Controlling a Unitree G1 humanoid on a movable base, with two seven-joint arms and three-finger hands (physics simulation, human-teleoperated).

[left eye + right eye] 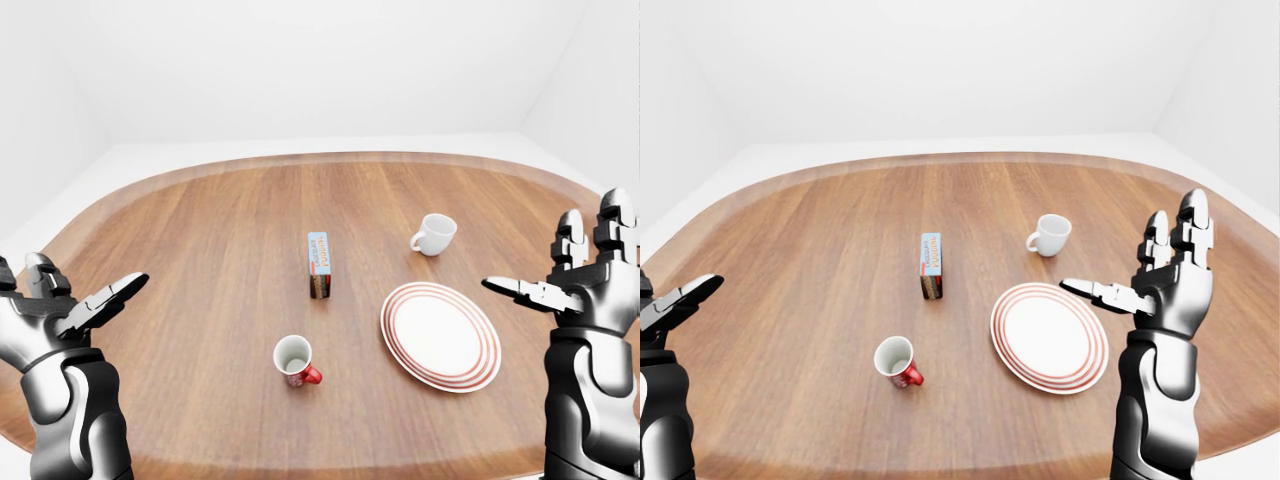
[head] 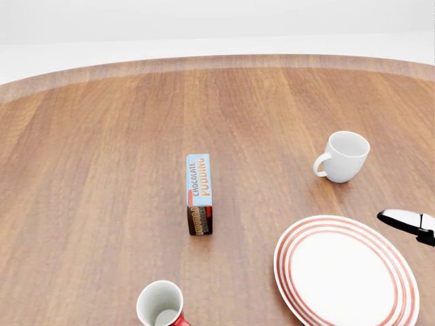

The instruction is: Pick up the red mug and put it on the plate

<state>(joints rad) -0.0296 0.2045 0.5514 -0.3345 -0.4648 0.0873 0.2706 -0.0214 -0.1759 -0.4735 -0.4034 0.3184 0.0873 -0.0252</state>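
Where the table lies bare, box reading "CHOCOLATE PUDDING"

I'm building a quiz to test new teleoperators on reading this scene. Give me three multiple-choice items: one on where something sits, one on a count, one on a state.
1. In the left-eye view, the pudding box stands where relative to the plate?
A. on it
B. to its left
C. to its right

2. How many mugs are on the table?
A. one
B. two
C. three

3. The red mug is
A. held in the left hand
B. on the plate
C. standing on the table, untouched

Answers: 1 B, the box is left of the plate's rim. 2 B, the red mug and a white mug. 3 C, the left hand and right hand are both open and empty.
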